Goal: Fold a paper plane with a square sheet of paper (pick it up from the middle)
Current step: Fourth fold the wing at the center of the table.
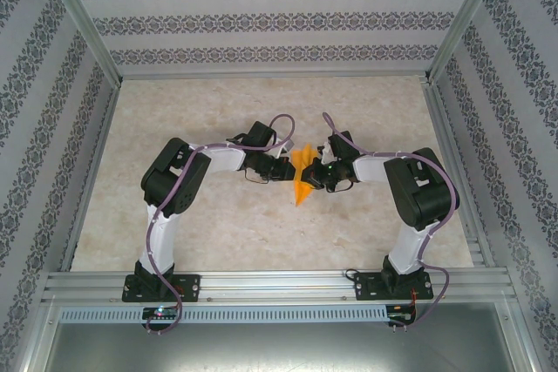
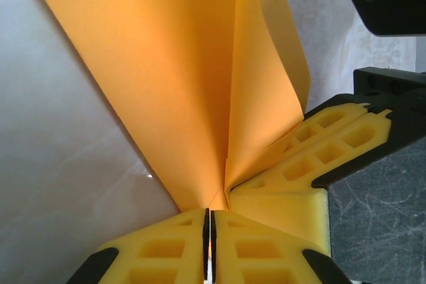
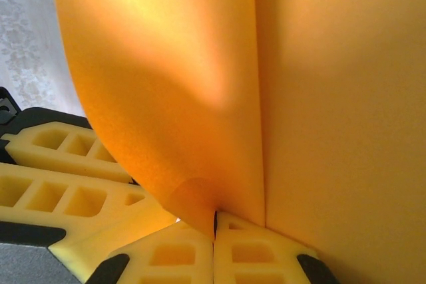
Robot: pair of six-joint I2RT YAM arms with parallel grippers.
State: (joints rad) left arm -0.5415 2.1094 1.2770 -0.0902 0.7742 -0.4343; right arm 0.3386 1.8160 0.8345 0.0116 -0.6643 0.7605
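Between left claw, right claw: paper plane

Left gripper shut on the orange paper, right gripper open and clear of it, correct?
No. The left gripper is shut on the orange paper, but the right gripper is shut on it too: the right wrist view shows it clamped on the fold.

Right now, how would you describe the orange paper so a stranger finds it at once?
Look at the middle of the marbled table. There, between the left gripper and the right gripper, is the folded paper, pinched by both. Nothing else is bright orange.
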